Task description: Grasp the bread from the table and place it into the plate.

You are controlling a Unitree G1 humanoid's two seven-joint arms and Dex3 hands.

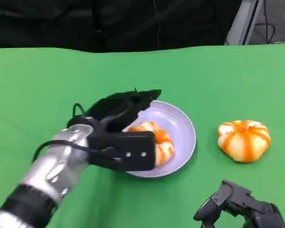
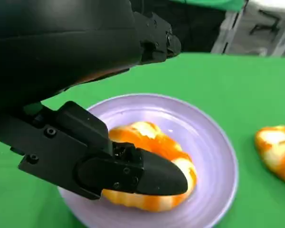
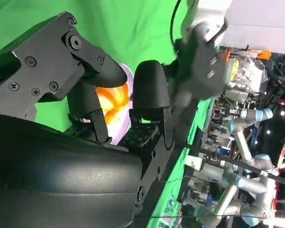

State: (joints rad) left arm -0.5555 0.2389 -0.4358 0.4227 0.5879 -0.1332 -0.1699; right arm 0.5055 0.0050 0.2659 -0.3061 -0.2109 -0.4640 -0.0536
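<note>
While left hand (image 1: pixel 126 137) is open over plate (image 1: pixel 183 126), head view shows second bread (image 1: pixel 243 139).

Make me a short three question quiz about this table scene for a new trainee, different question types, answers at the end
1. True or false: a bread lies in the plate.
2. Which hand is at the plate? A) left hand B) right hand
3. Fill in: a second bread lies on the ____ tablecloth.

Key: 1 true. 2 A; its fingers are spread above that bread. 3 green.
</note>
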